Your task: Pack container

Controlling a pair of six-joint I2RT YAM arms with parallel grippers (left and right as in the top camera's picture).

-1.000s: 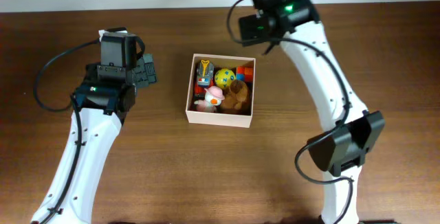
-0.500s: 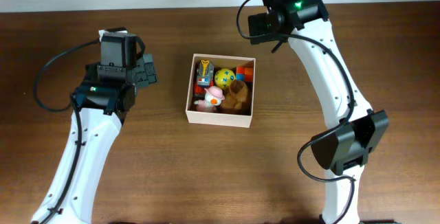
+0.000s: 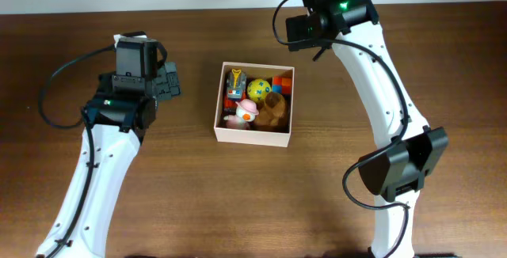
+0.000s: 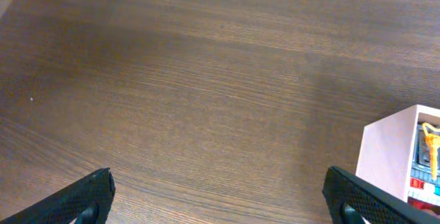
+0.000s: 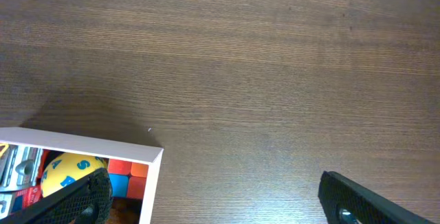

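1. Brown wood grain covers the whole desk (image 3: 198,202), and both white arms reach in from its near edge.
2. The container (image 3: 252,137) sits flat near the middle of the desk, between the two arms, its thin white walls upright and its top open.
3. Small toys crowd its inside: a yellow ball (image 3: 258,89) at the back, a brown plush (image 3: 274,109) in front of it, a pink-and-white figure (image 3: 245,112) at the front left, red blocks (image 3: 283,82) in the back right corner and a toy vehicle (image 3: 234,82) along the left wall.
4. The left pincer (image 4: 221,200) is off to the container's left, apart from it, with its fingers spread wide; its wrist view shows bare desk between the two black tips and a corner of the container at the right edge.
5. The right pincer (image 5: 220,200) is beyond the container's far right corner, also spread wide, gripping nothing.
6. From the right wrist, the container fills the lower left corner, with the yellow ball and the red and blue blocks just inside its wall, and one black fingertip (image 5: 86,196) crosses in front of it.
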